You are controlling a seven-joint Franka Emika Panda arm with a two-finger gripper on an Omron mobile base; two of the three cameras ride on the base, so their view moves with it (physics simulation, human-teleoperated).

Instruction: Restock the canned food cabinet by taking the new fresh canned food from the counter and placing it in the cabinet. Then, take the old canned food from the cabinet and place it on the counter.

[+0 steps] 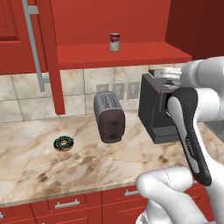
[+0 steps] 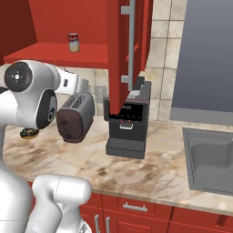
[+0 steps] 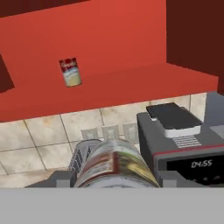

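Hand view: the gripper [image 3: 114, 181] sits at the bottom centre of the frame, jaws clamped on the new fresh canned food [image 3: 116, 165]. The tin lies sideways between the finger tips, silver end and olive-green and yellow label with red marks facing the camera.

The old canned food [image 3: 70, 72] stands upright on the shelf of the cabinet [image 3: 109, 87], upper left of the hand view. In the left base view the same red-and-white tin [image 1: 114, 42] is at top centre on the red shelf board [image 1: 122, 54]; in the right base view it [image 2: 73, 42] is at upper left.

Cabinet door [image 1: 50, 57] hangs open at the upper left of the left base view, its long grey bar handle [image 1: 34, 46] to the left of its edge. In the right base view the door [image 2: 119, 50] is seen edge-on at top centre.

On the counter [image 1: 87, 162]: a dark toaster [image 1: 109, 116] at centre, a black coffee machine [image 1: 157, 109] right of it, and a chocolate-frosted doughnut [image 1: 64, 143] at left, well apart from the toaster. A grey sink [image 2: 211, 159] is set at the right edge of the right base view.

The arm fills the lower right of the left base view.
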